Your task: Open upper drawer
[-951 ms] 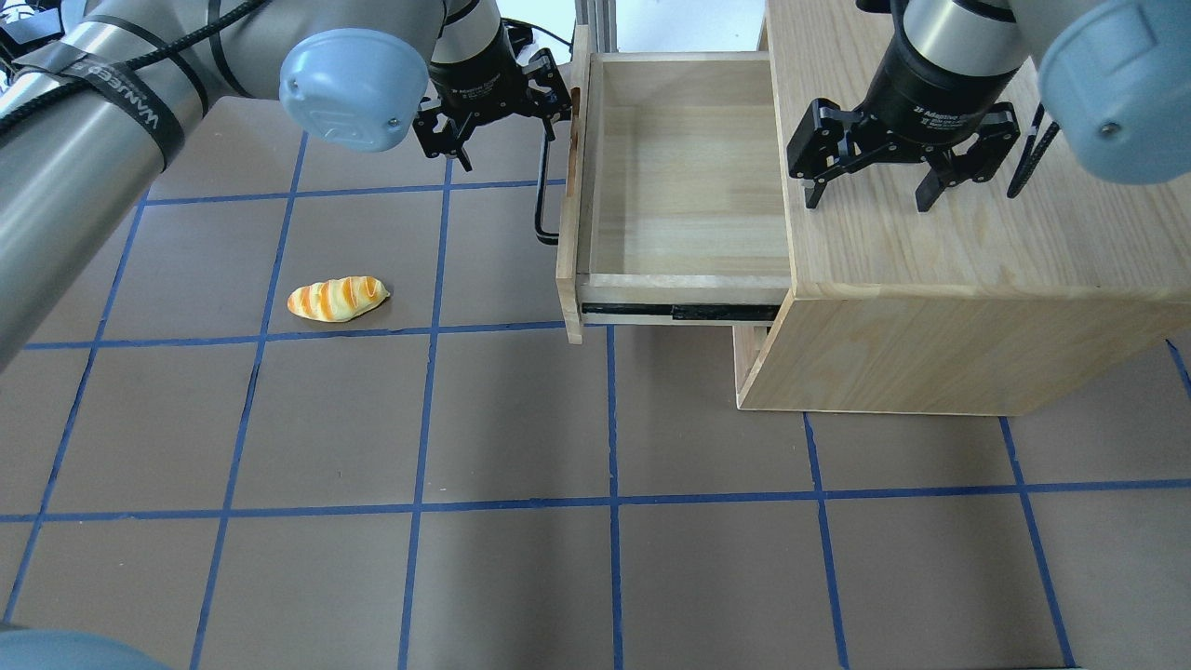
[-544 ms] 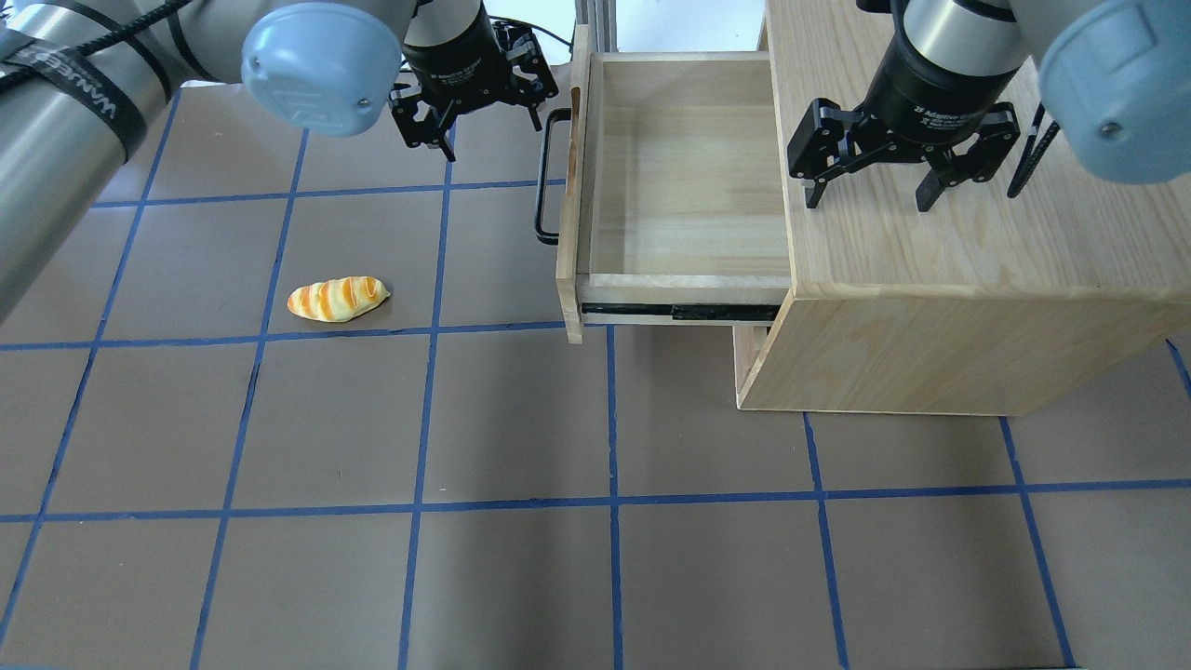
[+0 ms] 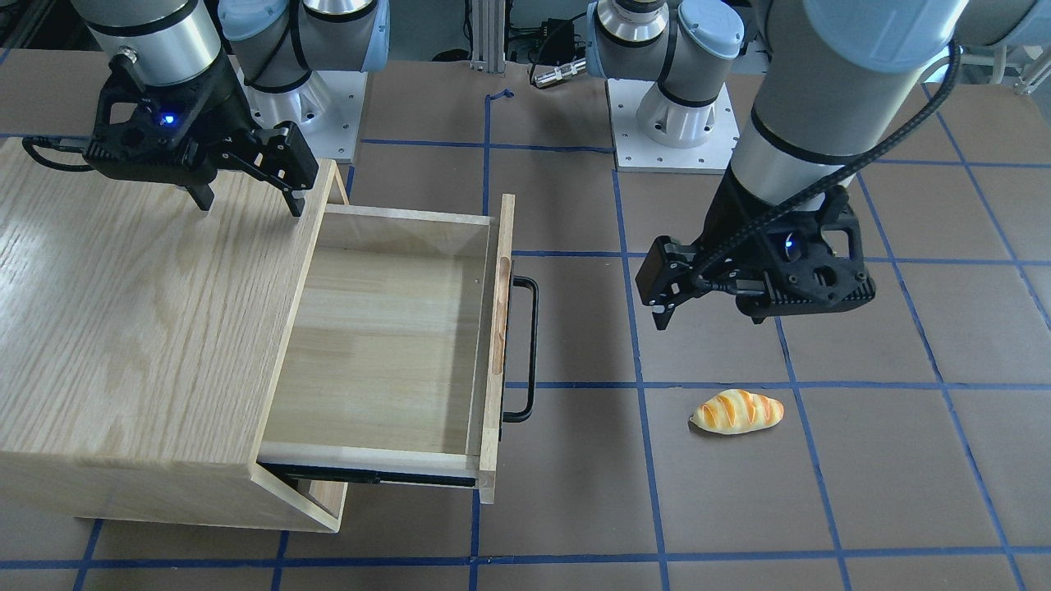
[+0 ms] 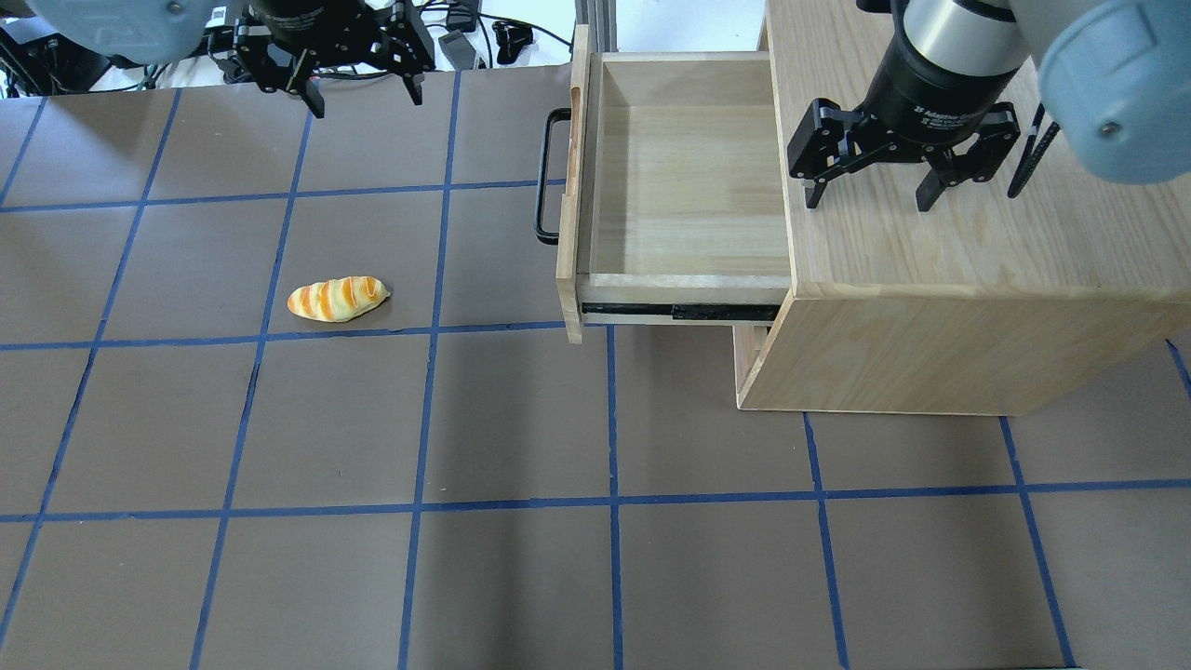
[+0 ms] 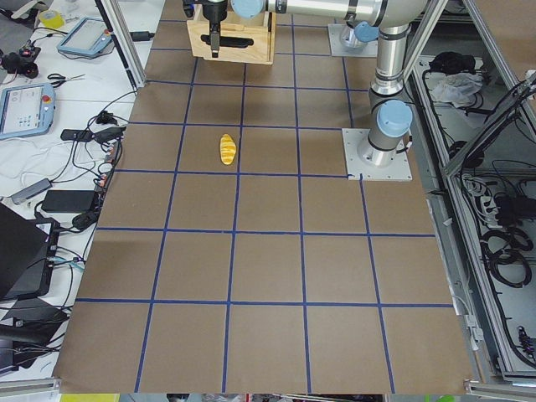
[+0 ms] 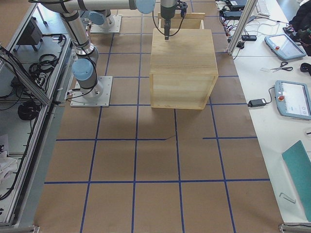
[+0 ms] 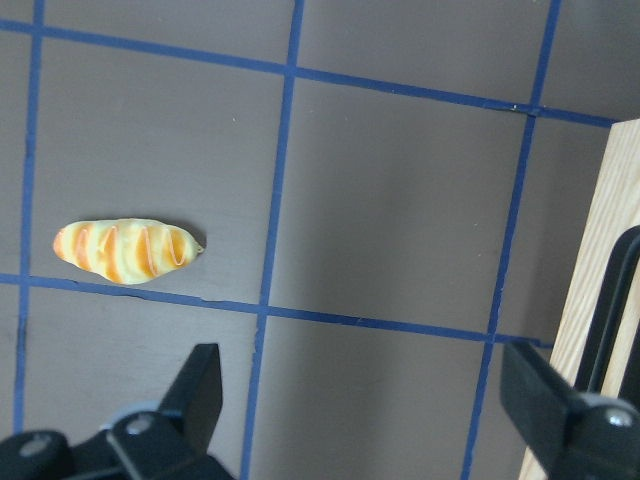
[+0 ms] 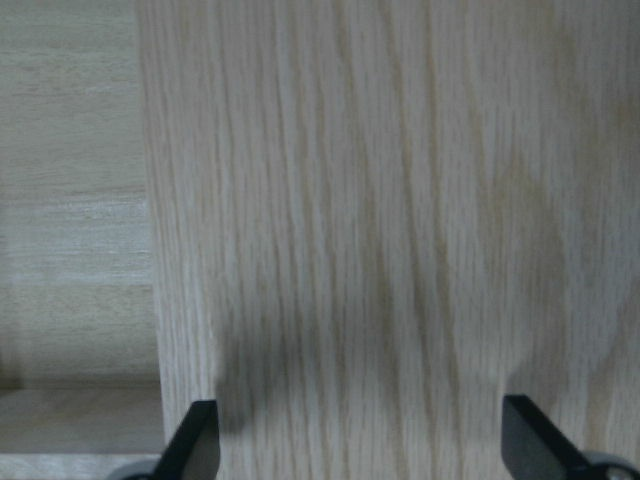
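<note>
Two grippers, jaws wide apart, empty: left gripper stood well off the handle of the pulled-out upper drawer, nearer it; right gripper hung over the cabinet behind.

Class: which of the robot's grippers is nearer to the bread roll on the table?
Left. The left gripper hangs open above the table, on the bread roll's side of the upper drawer; the right gripper is open over the cabinet top, across the drawer from it.
</note>
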{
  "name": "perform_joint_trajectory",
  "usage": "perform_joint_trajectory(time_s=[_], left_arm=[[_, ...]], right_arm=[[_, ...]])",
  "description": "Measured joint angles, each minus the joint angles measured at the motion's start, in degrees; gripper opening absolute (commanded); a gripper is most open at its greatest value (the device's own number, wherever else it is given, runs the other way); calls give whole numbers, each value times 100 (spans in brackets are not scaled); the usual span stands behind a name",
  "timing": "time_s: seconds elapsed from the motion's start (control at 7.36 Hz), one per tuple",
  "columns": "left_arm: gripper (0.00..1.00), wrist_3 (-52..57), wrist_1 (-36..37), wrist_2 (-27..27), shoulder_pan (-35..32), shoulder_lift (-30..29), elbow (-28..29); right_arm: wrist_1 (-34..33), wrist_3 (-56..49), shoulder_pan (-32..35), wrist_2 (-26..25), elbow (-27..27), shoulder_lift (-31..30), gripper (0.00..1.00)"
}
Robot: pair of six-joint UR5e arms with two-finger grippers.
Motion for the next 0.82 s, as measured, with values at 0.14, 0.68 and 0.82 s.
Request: perform_joint_trajectory(time_s=[0.14,0.68,0.82], left_arm=[[100,167,-127,15,109,111,-65],[100,1126,-205,151,694,566,-625],[100,1300,-182,124,730,652,-764]], right_arm=[[0,0,0,1,0,0,100],[0,0,0,0,0,0,100],[0,0,0,0,0,0,100]])
